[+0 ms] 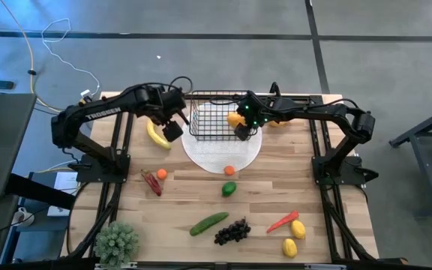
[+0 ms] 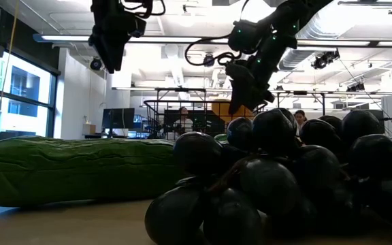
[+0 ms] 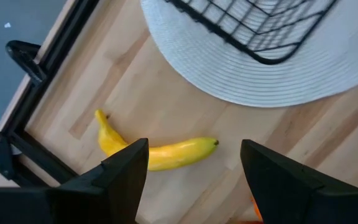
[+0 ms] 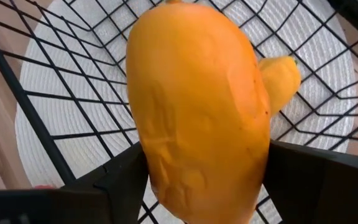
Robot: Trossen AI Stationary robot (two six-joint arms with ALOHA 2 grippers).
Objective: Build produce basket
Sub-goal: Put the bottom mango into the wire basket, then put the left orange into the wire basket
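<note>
Holding a mango (image 4: 197, 118) in my right gripper (image 1: 243, 129) over the wire basket (image 1: 216, 120), I fear an early release bouncing it out. My left gripper (image 1: 172, 131), fingers wide and empty, hovers above the banana (image 3: 160, 152) on the tabletop (image 1: 201, 202).

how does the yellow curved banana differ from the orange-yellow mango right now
The yellow curved banana lies flat on the wooden table, outside the black wire basket; the plump orange-yellow mango is held up over the basket. The banana is free, below the open left gripper; the mango sits between the fingers of the right gripper. The banana is slim and bent, the mango rounded and thick. Both are smooth toy fruit.
</note>
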